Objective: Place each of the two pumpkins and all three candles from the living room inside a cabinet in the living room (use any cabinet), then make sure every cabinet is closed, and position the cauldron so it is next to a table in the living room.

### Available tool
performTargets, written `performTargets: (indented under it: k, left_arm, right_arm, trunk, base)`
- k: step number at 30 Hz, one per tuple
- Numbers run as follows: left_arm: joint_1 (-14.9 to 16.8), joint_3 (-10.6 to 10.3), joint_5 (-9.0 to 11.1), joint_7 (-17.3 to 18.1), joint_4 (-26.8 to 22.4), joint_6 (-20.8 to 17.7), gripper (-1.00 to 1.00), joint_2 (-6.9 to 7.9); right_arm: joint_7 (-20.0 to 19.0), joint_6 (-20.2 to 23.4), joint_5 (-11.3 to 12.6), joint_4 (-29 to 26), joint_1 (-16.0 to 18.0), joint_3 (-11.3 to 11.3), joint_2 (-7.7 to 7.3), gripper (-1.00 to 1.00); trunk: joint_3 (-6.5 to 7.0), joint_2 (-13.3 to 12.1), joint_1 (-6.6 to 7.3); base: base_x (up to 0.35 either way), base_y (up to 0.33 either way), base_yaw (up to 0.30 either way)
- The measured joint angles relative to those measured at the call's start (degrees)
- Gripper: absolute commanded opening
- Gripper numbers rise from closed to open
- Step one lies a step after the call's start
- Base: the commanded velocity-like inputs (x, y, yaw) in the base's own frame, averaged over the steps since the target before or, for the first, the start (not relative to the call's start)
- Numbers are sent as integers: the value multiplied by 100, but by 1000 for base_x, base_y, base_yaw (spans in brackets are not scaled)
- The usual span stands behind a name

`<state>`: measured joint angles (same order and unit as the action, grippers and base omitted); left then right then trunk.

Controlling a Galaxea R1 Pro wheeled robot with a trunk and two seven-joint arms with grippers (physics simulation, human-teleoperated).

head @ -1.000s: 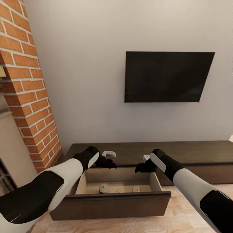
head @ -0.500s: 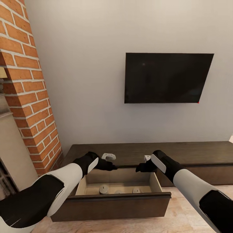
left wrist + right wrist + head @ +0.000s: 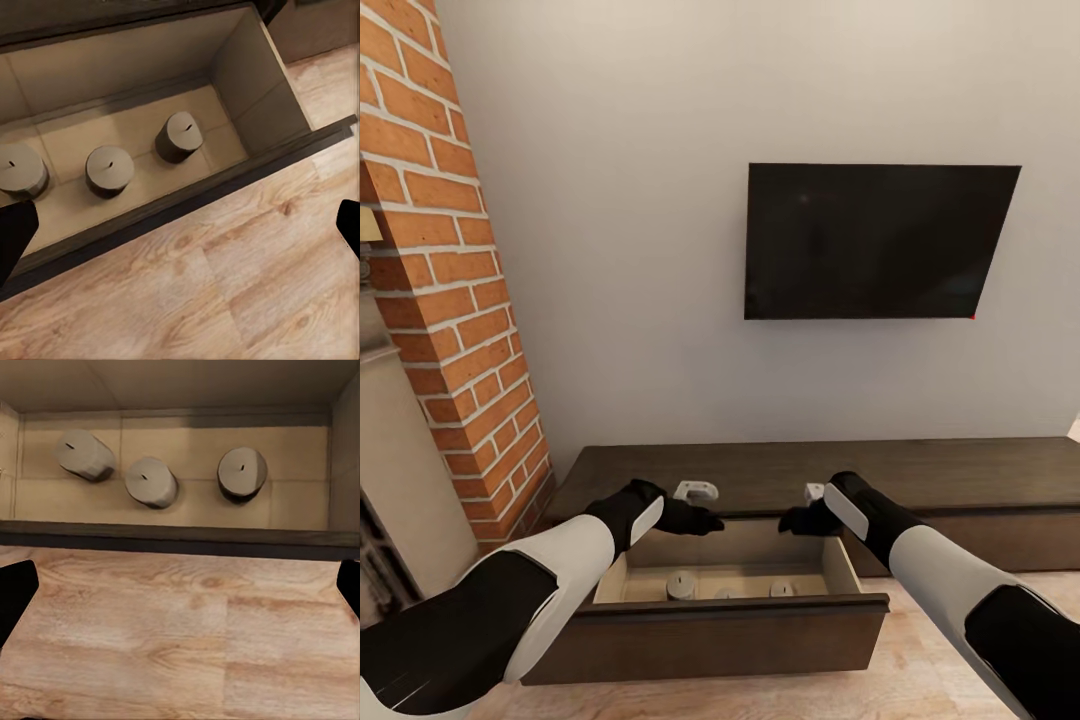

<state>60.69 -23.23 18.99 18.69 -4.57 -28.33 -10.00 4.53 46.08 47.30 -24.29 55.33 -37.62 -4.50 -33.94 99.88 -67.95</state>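
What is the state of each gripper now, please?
Left gripper: open, holding nothing.
Right gripper: open, holding nothing.

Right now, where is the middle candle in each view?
Head view: middle candle low at centre, barely peeking over the drawer front.
Left wrist view: middle candle between the other two, inside the drawer.
Right wrist view: middle candle, likewise between them.
Shared landmark: the dark drawer front.
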Motion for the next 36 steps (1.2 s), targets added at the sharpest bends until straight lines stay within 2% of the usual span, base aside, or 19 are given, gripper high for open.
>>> performTargets:
  k: [3,6,11,13,18,26,36]
  left_arm:
    - [-19,-6,186,-2,9,1,100,0]
    - [-31,-5,221,-2,14,0,100,0]
    - [-193,-10,233,-2,-2,15,100,0]
    - [-240,-11,233,-2,1,142,100,0]
    - [-267,-14,234,-1,9,371,100,0]
    - [-274,-7,248,28,3,392,100,0]
    - [-273,-2,240,9,10,410,100,0]
  right_arm:
    - [2,-233,3,7,-5,2,0,100]
    - [5,-292,7,8,-20,3,0,100]
    - [18,-340,14,9,-73,4,6,100]
    - [23,-361,17,10,-127,3,6,100]
    - [30,-375,24,10,-312,3,1,100]
    - [27,-395,16,12,-377,4,1,100]
    - [31,-816,2,11,-507,5,1,100]
  trunk:
    - [-36,79,-43]
    - [-90,199,-109]
    - [-179,400,-219]
    - [-215,480,-263]
    - [-305,680,-373]
    - [-449,1001,-549]
    - [-628,1402,-771]
  base:
    - [0,0,0]
    - [0,0,0]
    - [0,0,0]
    - [0,0,0]
    - [0,0,0]
    - [0,0,0]
    - [-123,-30,0]
